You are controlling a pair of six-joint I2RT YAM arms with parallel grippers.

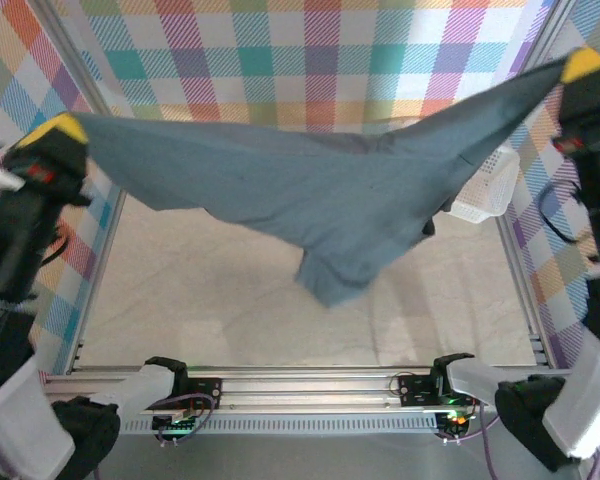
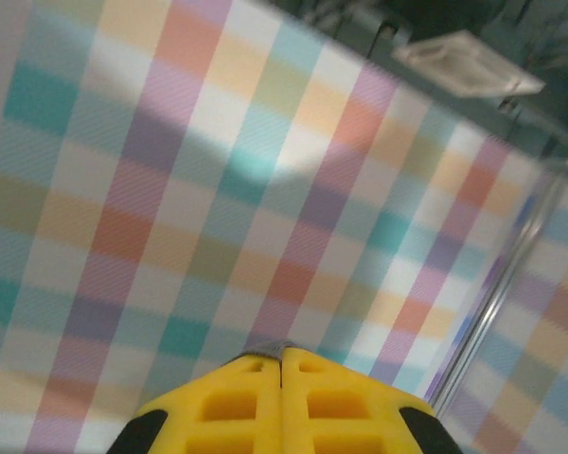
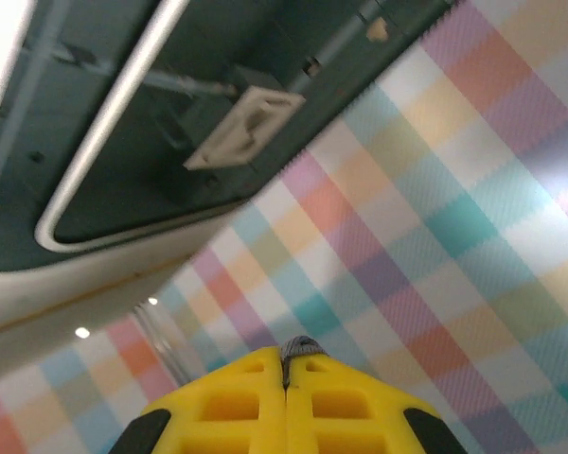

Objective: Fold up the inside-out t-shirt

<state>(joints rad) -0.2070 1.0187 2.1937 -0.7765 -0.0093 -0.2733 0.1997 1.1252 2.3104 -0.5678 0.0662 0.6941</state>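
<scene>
Inside-out t-shirt (image 1: 310, 195) hung in the air across the upper middle of the top view, stretched between both arms. Its lower part sagged to a point above the pale table (image 1: 200, 300). Left gripper (image 1: 60, 130), upper left, was clamped tight on one corner. Right gripper (image 1: 583, 64), upper right and higher, was clamped tight on the other. Wrist views: yellow fingers (image 2: 237, 407) pressed together, grey sliver of cloth at the tips. White mesh basket (image 1: 488, 190) sat partly hidden behind the shirt's right side.

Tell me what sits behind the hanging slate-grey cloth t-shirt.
A white mesh basket shows at the right, its left part covered by the t-shirt; colourful plaid wall shows above.
</scene>
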